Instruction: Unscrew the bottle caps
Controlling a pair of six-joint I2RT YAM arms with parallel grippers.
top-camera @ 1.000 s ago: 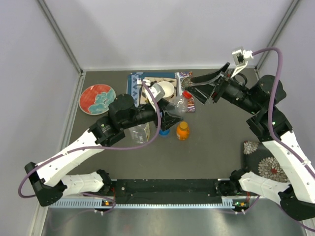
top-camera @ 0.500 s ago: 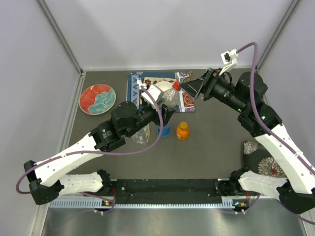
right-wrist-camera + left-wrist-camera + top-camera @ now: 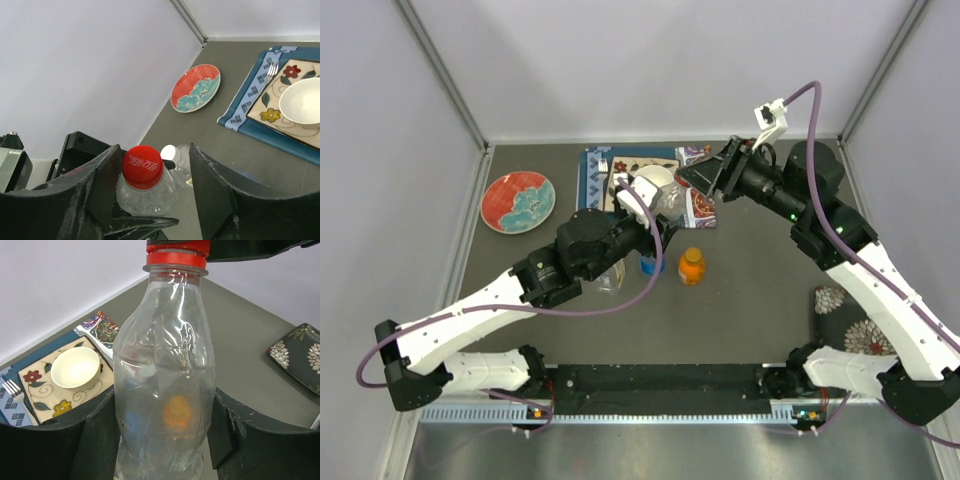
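Left claw (image 3: 162, 432) clamps the slim clear bottle (image 3: 165, 365) around its body, over the middle of the table (image 3: 760, 270). Right claw (image 3: 152, 160) stands open at the bottle's top, one finger on each side of the red cap (image 3: 142, 165), which sits on the bottle's neck; a gap shows beside one finger.

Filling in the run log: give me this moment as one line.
left gripper: shut on slim clear bottle | right gripper: open around red cap | cap not yet off
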